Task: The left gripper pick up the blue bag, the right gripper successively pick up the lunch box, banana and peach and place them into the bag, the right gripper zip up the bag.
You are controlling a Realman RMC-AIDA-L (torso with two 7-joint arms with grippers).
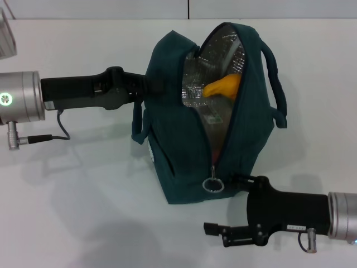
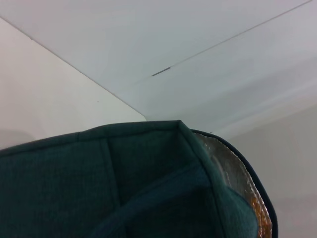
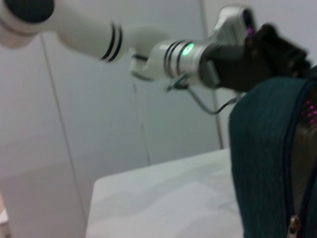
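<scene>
The blue bag (image 1: 178, 145) stands upright in the middle of the table with its zip wide open and the silver lining showing. Inside, the banana (image 1: 223, 86) lies near the top, and below it the lunch box (image 1: 211, 118) shows part of its label. The peach is hidden. My left gripper (image 1: 155, 85) is shut on the bag's left upper edge; the left wrist view shows that teal fabric (image 2: 99, 183) up close, a strip of the silver lining, and the white table and wall behind. My right gripper (image 1: 234, 178) sits low at the bag's near end, its tip beside the metal ring pull (image 1: 212, 185).
White table (image 1: 83, 212) all round the bag, with a wall behind it. A pale part of my left arm shows at the far left corner. The right wrist view shows the left arm (image 3: 193, 52) over the bag (image 3: 267, 148) and the zip slider (image 3: 294, 225).
</scene>
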